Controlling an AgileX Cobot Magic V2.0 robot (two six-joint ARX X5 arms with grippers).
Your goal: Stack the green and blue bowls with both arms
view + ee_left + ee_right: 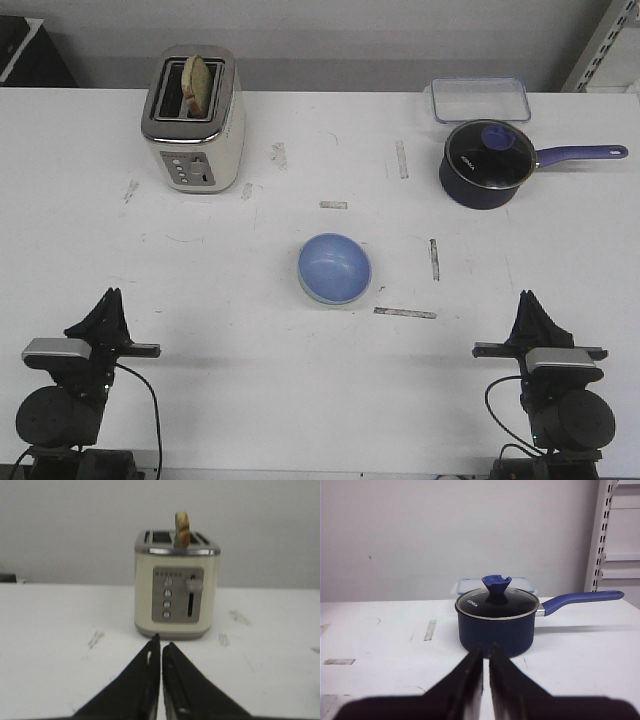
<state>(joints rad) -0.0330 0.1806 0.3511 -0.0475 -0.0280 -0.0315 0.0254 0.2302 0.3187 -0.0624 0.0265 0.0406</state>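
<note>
In the front view the periwinkle blue bowl (334,266) sits in the middle of the white table, nested in the pale mint green bowl, of which only a thin rim (322,299) shows under its near edge. My left gripper (108,297) is at the near left, shut and empty, well apart from the bowls. My right gripper (529,300) rests at the near right, shut and empty. In the left wrist view the gripper (161,644) points at the toaster. In the right wrist view the gripper (485,648) points at the saucepan. Neither wrist view shows the bowls.
A cream toaster (193,120) with a bread slice stands at the far left, also in the left wrist view (176,592). A dark lidded saucepan (487,163) with a purple handle stands at the far right, also in the right wrist view (497,620). A clear container (480,99) lies behind it.
</note>
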